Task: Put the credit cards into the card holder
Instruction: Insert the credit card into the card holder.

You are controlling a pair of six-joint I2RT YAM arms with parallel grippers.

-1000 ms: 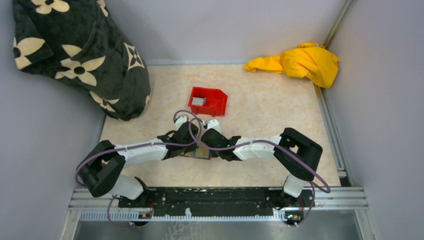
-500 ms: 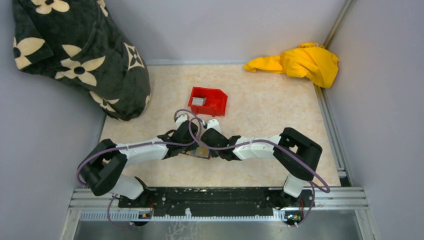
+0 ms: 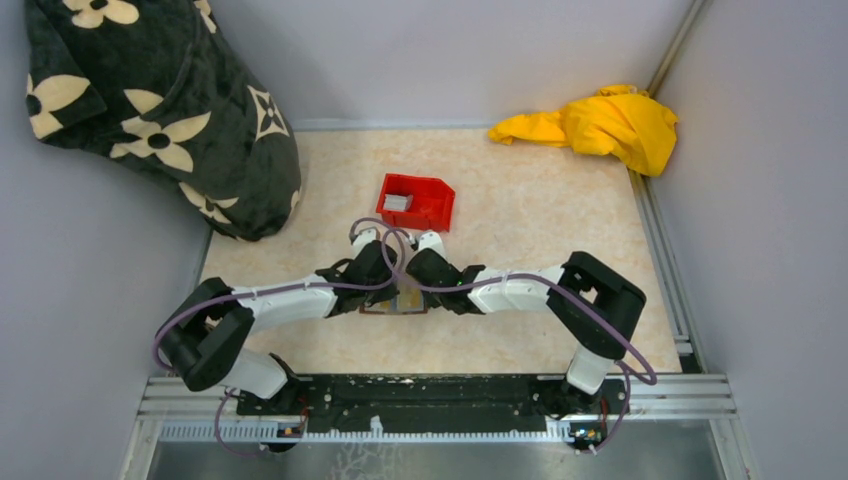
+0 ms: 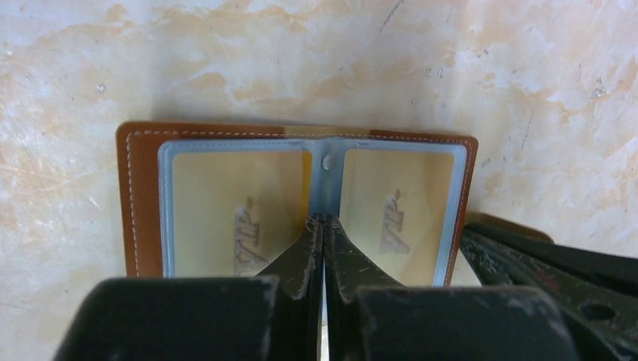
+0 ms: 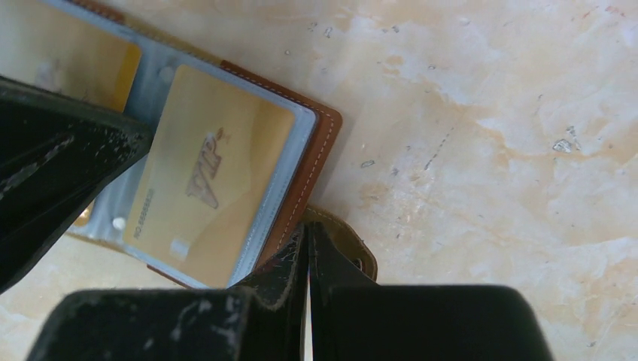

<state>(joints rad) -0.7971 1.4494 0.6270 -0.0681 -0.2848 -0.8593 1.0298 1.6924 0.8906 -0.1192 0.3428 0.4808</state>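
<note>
On the table (image 3: 540, 230), the card holder (image 4: 226, 203) lies open, long axis left to right. The left tool (image 4: 323, 226), pressed together, stands at its spine; the right tool (image 5: 307, 233), pressed together too, at its right edge. The credit cards (image 3: 398, 202) lie beyond it, in the red bin (image 3: 432, 208).

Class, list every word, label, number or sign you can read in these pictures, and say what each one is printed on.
"VIP": on the left gold card in the open card holder.
"VIP": on the right gold card beside it.
Small print along that card's edge: too blurred to read.
Nothing else is legible.
</note>
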